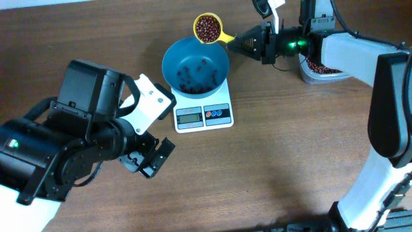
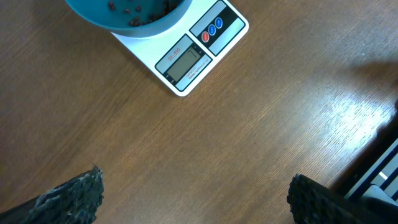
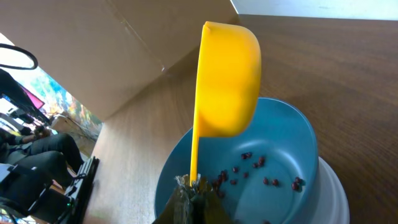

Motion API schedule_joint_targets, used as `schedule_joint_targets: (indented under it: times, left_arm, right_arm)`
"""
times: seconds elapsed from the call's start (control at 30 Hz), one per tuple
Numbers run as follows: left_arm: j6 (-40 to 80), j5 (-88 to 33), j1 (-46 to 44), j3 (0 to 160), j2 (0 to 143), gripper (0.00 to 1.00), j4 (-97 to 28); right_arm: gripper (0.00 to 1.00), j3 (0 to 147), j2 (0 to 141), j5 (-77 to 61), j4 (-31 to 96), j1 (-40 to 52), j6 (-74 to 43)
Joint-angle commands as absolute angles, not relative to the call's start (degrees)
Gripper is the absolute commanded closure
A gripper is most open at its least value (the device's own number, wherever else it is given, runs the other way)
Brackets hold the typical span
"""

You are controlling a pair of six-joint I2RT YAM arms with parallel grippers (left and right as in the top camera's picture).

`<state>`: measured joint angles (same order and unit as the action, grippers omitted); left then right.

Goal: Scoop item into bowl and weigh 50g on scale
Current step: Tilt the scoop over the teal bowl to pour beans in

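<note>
Right gripper (image 1: 241, 41) pinches the handle of a yellow plastic scoop (image 3: 229, 81). The scoop, full of small dark red-brown beans (image 1: 207, 28), hangs above the far rim of a round teal-blue plastic bowl (image 1: 174, 64). A few beans lie scattered in the bowl. The bowl sits on a small white square digital scale (image 1: 203, 116). Left gripper (image 1: 153, 160), fingers spread, hovers over the wooden table (image 1: 270, 167) near the scale's front-left.

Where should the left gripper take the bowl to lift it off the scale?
Pinch the bowl at its left rim from above, straddling the wall: the smooth body looks too wide to span, and the scoop occupies the far rim.
</note>
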<state>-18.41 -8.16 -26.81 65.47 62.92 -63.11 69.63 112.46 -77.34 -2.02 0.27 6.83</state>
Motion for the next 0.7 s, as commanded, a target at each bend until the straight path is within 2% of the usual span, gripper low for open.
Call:
schedule_joint_targets:
  times: [0.0, 0.3, 0.67]
  left_arm:
    - [-18.02, -8.75, -26.46, 66.28, 62.89, 0.01, -63.02]
    - [-18.02, -8.75, -26.46, 66.28, 62.89, 0.01, -63.02]
    - [-18.02, -8.75, -26.46, 66.28, 62.89, 0.01, -63.02]
  right_arm:
    - [0.96, 70.06, 110.91, -76.2, -2.37, 0.69, 8.82]
    - [0.96, 70.06, 109.1, -72.47, -1.48, 0.64, 9.89]
    - [0.96, 70.06, 105.78, -68.86, 7.88, 0.8, 14.81]
